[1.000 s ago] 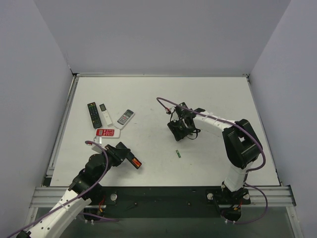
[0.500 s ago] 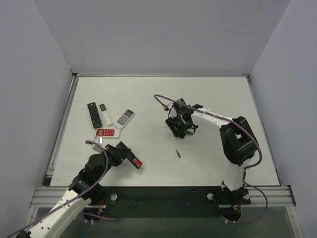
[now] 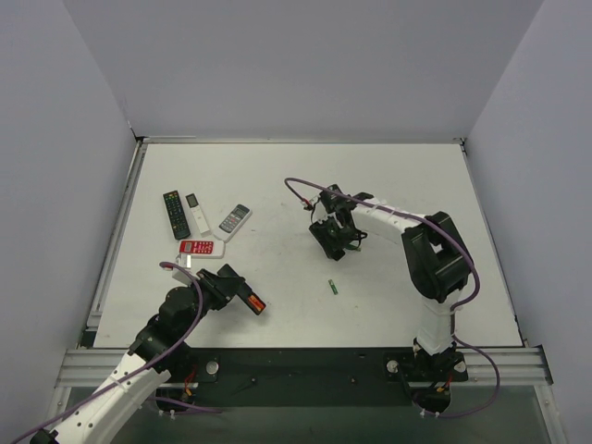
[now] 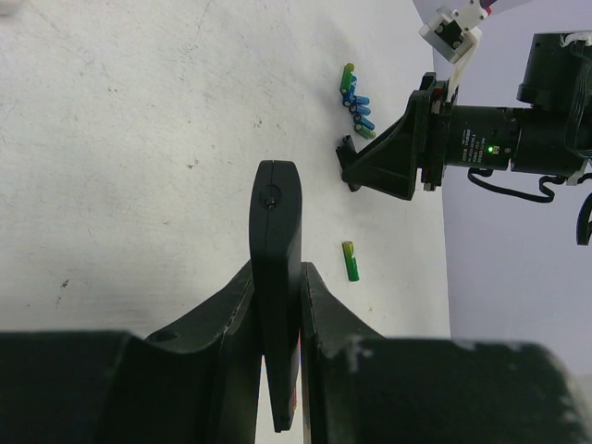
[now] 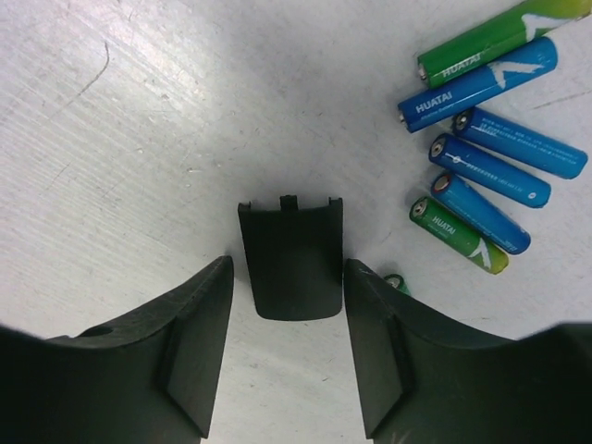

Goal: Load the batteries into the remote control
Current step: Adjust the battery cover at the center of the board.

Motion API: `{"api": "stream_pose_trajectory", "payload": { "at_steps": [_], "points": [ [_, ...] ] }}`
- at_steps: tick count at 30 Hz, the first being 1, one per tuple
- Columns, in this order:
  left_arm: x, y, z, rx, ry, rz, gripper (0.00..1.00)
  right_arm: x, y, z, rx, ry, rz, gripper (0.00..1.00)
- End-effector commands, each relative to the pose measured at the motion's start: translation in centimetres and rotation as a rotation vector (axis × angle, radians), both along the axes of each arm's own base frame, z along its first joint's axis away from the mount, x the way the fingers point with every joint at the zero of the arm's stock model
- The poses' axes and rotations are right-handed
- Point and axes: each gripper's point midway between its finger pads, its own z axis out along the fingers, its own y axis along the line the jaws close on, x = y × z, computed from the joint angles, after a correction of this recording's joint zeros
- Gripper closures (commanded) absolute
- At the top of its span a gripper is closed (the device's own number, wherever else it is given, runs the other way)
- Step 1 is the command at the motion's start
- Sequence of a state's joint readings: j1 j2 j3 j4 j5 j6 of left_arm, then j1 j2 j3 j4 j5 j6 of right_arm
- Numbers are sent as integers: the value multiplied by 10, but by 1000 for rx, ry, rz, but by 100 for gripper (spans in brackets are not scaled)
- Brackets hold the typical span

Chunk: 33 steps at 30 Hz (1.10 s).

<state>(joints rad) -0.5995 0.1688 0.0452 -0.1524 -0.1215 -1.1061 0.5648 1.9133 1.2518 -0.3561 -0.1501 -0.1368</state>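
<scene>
left gripper (image 3: pixel 238 294): closed on the remote (image 4: pixel 276 231), which stands on its thin edge between the two fingers with its far end poking out ahead of the tips. It appears to be held clear of the table (image 3: pixel 277 185), likely so the other arm can work on it.
remote, open side: an orange-red patch shows at the end away from the left fingers in the overhead view. It may be cells already seated, but I cannot tell from here.
right gripper (image 3: pixel 335 245): fingers part open and down low, one on each side of the cover (image 5: pixel 291 252). A thin gap shows on both sides, so nothing is gripped yet.
cover: flat on the table between the right fingers, with its clip end pointing away from the wrist. It is lined up for a squeeze across its width.
batteries (image 5: pixel 481 139): blue and green ones lie loose just outside and ahead of the right-hand finger. One small green end is tucked close against that finger.
stray green battery (image 3: pixel 332 288): on the table between the two grippers, apart from both.
step, as judged: pinching up the cover to close the bay.
risk: the cover is thin and flat and may slip out of the pinch. The nearby cell may also get nudged.
</scene>
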Motion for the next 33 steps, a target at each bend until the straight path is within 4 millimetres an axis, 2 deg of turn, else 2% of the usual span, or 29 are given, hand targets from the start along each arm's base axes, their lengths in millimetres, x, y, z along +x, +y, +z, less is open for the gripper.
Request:
{"api": "stream_pose_trajectory", "payload": {
  "at_steps": [1, 3, 5, 9, 12, 16, 18, 24, 33],
  "points": [
    [5, -5, 24, -55, -72, -9, 100, -18, 14, 1, 1, 58, 41, 60],
    [5, -6, 23, -58, -67, -11, 100, -24, 20, 0, -2, 63, 39, 63],
    [5, -7, 23, -60, -67, -14, 100, -31, 35, 0, 2, 61, 62, 64],
    [6, -8, 24, -64, -67, -19, 100, -44, 62, 0, -8, 43, 108, 64],
    [5, -9, 24, -65, -66, -20, 100, -47, 70, -4, -24, 35, 107, 61],
    [5, -9, 24, -76, -69, -19, 100, -52, 66, -5, -31, 42, 99, 52],
    [5, -8, 22, -82, -66, -13, 100, -56, 64, -6, -35, 46, 102, 51],
    [6, -8, 21, -93, -62, -8, 100, -74, 58, -13, -48, 61, 115, 51],
    [5, -9, 19, -90, -53, -12, 100, -84, 48, -16, -79, 65, 122, 52]
  ]
}}
